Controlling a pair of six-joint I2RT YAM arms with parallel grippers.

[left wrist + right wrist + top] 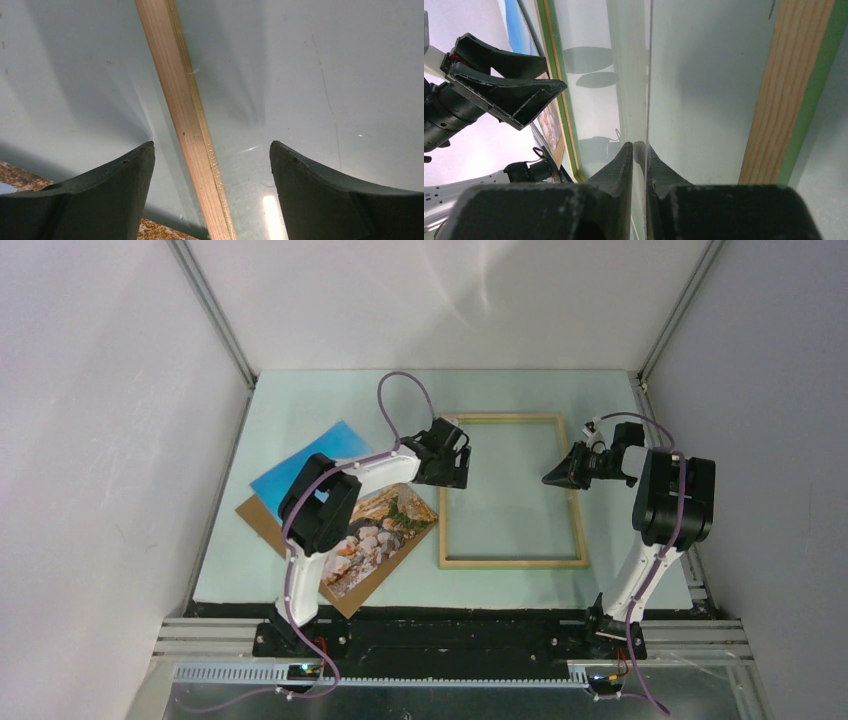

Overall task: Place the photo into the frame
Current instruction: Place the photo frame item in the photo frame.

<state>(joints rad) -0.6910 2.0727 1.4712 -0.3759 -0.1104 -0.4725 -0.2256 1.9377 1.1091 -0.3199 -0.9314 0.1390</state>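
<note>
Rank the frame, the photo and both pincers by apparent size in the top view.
1. The frame.
2. The photo, close behind, partly hidden by the left arm.
3. The left pincer and right pincer: alike, unranked.

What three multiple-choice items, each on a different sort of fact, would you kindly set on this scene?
1. The photo lies where? A left of the frame B inside it C right of it
2. The frame's upward face is? A black B light wood C red
3. The left pincer is? A shut B holding the photo C open
Key: A, it lies beside the frame's left side; B, wood grain shows; C, its fingers stand wide apart astride the frame.
</note>
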